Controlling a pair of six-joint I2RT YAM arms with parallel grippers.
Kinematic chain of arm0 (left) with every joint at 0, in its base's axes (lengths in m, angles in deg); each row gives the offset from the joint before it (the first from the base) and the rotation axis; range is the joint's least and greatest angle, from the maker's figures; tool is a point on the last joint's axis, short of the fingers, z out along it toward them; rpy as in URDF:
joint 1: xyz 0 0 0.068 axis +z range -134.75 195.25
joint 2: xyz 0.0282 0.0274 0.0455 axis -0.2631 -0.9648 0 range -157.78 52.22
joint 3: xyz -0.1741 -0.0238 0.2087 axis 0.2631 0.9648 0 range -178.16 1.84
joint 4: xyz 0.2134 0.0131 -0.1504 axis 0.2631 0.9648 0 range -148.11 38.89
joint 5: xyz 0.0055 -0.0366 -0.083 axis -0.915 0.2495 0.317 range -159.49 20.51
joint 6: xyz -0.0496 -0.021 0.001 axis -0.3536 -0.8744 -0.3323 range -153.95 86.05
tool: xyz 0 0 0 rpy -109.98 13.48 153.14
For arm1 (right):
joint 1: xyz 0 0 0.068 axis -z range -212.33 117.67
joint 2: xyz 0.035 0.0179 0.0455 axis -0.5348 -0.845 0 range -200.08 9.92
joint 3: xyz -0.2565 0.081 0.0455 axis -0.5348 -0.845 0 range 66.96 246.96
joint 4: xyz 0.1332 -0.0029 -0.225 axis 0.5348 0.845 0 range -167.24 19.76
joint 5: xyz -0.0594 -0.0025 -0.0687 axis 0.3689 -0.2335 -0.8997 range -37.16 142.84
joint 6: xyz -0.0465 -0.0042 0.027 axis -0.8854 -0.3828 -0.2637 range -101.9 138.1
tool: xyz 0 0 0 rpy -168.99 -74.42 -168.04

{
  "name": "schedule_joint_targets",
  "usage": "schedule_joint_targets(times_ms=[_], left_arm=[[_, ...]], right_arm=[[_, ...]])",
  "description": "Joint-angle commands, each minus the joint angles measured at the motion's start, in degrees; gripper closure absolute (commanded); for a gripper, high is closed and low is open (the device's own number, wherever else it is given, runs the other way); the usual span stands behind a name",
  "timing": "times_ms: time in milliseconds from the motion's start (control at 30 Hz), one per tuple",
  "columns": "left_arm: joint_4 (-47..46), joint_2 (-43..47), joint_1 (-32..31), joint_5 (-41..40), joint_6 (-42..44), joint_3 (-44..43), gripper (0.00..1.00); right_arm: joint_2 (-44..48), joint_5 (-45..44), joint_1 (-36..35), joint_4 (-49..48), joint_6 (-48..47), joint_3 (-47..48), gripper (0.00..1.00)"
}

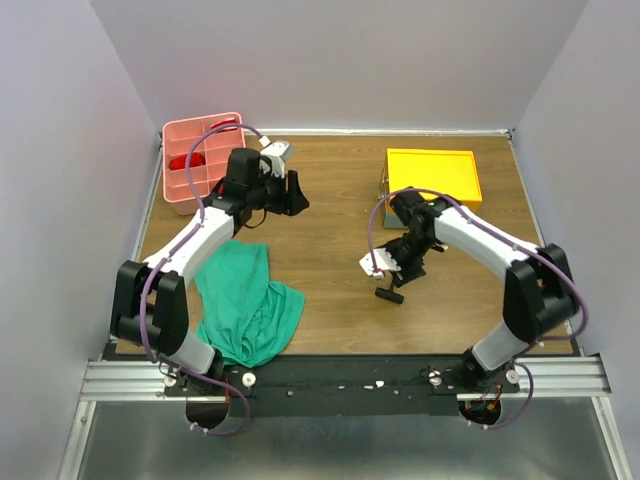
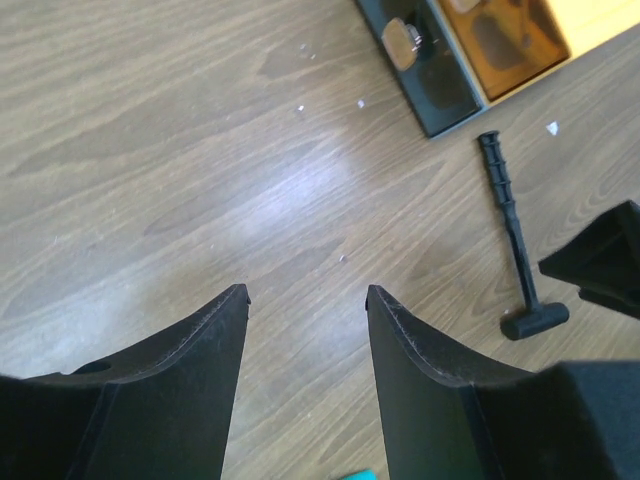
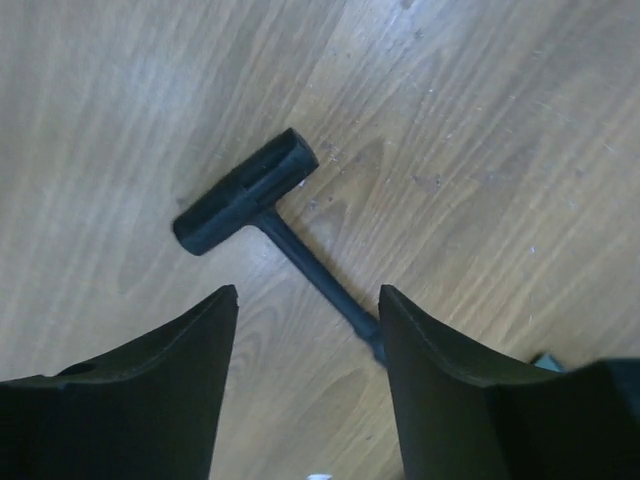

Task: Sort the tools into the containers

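A black hammer (image 3: 258,200) lies flat on the wooden table, its head (image 1: 389,294) toward the front. My right gripper (image 3: 308,292) hangs open just above it, and the handle runs under the right fingertip (image 3: 400,310). In the top view this gripper (image 1: 400,276) sits left of centre-right, in front of the yellow-topped toolbox (image 1: 433,175). My left gripper (image 2: 306,292) is open over bare wood with nothing between its fingers, just right of the pink tray (image 1: 203,125). A red-handled tool (image 1: 186,160) lies in the tray. The hammer (image 2: 512,225) also shows in the left wrist view.
A crumpled green cloth (image 1: 245,298) lies at the front left beside the left arm. The toolbox's grey base with a metal latch (image 2: 405,42) shows in the left wrist view. Grey walls close the table on three sides.
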Motion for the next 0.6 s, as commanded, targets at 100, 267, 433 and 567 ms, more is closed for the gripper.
schedule_joint_targets(times_ms=[100,267,433,567], left_arm=[[-2.18,2.97,3.52,-0.38,-1.13,4.3,0.4],[-2.89,3.41,5.45,-0.12,-2.19,5.01,0.4],[-3.06,3.33,6.24,-0.56,-2.19,5.44,0.4],[-3.5,1.84,6.68,-0.21,-3.15,5.27,0.4]], right_arm=[[-10.57,-11.32,-1.17,-0.42,-15.97,4.07,0.39],[-13.47,-13.71,-1.17,-4.3,-17.91,1.97,0.45],[-13.3,-13.63,-1.16,-9.48,-17.82,-1.29,0.55],[-13.21,-11.79,-1.25,-10.02,-17.48,-1.38,0.69]])
